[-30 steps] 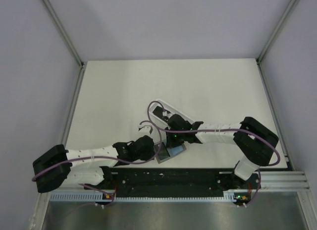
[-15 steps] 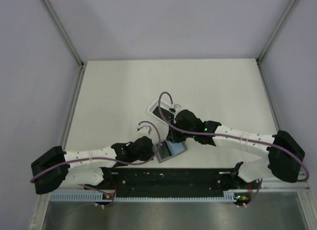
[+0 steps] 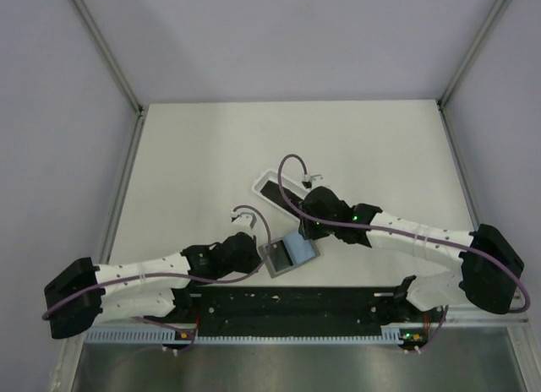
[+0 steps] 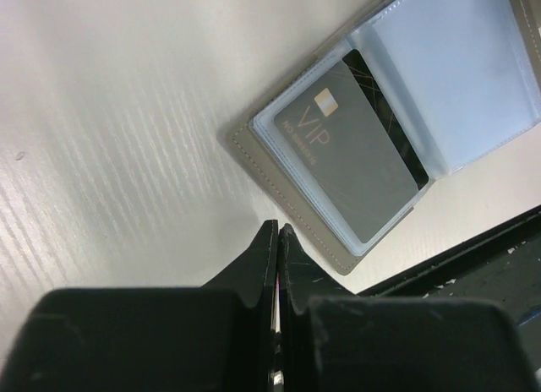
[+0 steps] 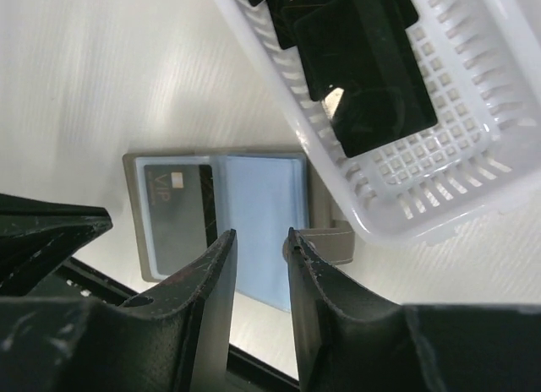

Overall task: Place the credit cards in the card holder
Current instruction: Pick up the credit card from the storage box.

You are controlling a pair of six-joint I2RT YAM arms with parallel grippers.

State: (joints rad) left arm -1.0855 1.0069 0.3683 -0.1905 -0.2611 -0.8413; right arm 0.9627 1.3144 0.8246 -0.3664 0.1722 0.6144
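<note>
Right gripper (image 5: 258, 236): jaws part-open with a narrow gap and nothing between them. It hangs over the small flat grey hinged card holder (image 3: 290, 254), which lies open at lower centre of the top view.

Left gripper (image 4: 277, 233): pinched shut and empty, tips at the holder's grey border. I cannot tell whether they touch it or sit just beside it.

One dark card marked VIP (image 4: 355, 155) sits in a clear sleeve. The pale blue sleeve (image 5: 262, 189) beside it looks empty. Thin black credit cards (image 5: 372, 62) lie overlapped in the white plastic lattice tray (image 5: 439, 189), upper right of the right wrist view, just beside the holder.

Step in hand, as I judge it: fetch the next card.
- Take only the topmost card, by an edge.
- Pin the holder's border with my left tips so it cannot slide.
- Feed the card in at a shallow angle, into the blue sleeve's mouth.
</note>
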